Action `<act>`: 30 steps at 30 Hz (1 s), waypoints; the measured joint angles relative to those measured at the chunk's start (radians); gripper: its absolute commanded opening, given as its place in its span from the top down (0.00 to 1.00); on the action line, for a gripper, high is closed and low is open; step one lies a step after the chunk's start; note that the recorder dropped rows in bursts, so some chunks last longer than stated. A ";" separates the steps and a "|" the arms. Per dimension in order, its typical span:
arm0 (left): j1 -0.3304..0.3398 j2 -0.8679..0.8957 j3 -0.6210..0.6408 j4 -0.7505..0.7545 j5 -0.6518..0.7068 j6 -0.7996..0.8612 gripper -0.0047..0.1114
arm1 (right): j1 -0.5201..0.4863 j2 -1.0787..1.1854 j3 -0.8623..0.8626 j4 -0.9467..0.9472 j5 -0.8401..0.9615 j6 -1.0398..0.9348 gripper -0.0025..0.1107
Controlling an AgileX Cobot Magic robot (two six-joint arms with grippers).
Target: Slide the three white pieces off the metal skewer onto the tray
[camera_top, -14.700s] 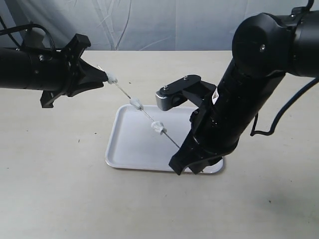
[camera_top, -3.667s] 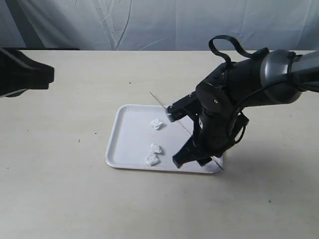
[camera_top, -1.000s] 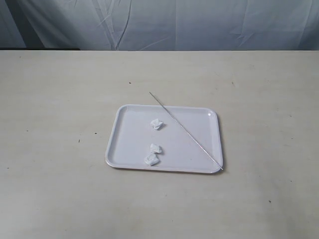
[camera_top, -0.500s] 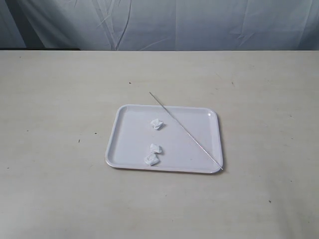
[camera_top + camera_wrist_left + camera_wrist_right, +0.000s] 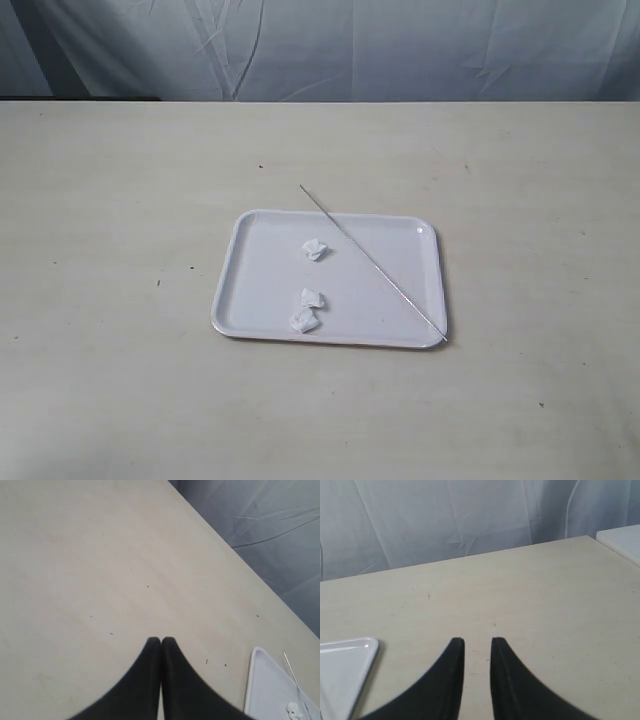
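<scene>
The white tray (image 5: 260, 300) lies mid-table in the exterior view. Three white pieces rest loose on it: one (image 5: 315, 249) toward the back, two (image 5: 312, 298) (image 5: 304, 321) close together near the front rim. The metal skewer (image 5: 372, 263) lies bare and diagonal across the tray, its far tip past the back rim, its near tip at the front right corner. Neither arm appears in the exterior view. My left gripper (image 5: 161, 640) is shut with nothing in it, over bare table beside the tray's corner (image 5: 256, 680). My right gripper (image 5: 477, 641) is open and empty, off the tray's corner (image 5: 350, 652).
A grey cloth backdrop (image 5: 400, 45) hangs behind the table's far edge. A white flat object (image 5: 622, 539) shows at the table's edge in the right wrist view. Small dark specks dot the beige tabletop (image 5: 120, 200).
Over the last second nothing on the table has moved. Earlier both arms held the skewer with the pieces on it; the pieces now lie on the tray and the arms have left the exterior view.
</scene>
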 measured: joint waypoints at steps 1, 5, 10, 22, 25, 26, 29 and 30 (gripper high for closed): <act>0.000 0.000 0.002 0.000 -0.009 0.000 0.96 | -0.001 0.000 0.000 0.000 0.000 0.000 0.81; 0.000 0.000 0.012 0.002 -0.056 0.000 0.96 | -0.001 0.000 0.001 0.000 0.002 0.000 0.81; 0.000 0.000 0.016 0.002 -0.083 0.000 0.96 | -0.001 0.000 0.001 0.000 0.002 0.000 0.81; 0.000 0.000 0.016 0.048 -0.085 0.000 0.96 | -0.001 0.000 0.001 0.001 0.007 -0.011 0.81; 0.000 0.000 0.016 0.050 -0.083 0.000 0.96 | -0.001 0.000 0.001 0.001 0.007 -0.048 0.81; 0.000 0.000 0.016 0.056 -0.083 0.013 0.96 | -0.001 0.000 0.001 0.001 0.007 -0.062 0.81; 0.000 0.000 0.016 0.120 -0.079 0.172 0.96 | -0.001 0.000 0.001 0.001 0.007 -0.102 0.81; 0.000 0.000 0.016 0.136 -0.079 0.204 0.96 | -0.001 0.000 0.001 0.001 0.007 -0.108 0.81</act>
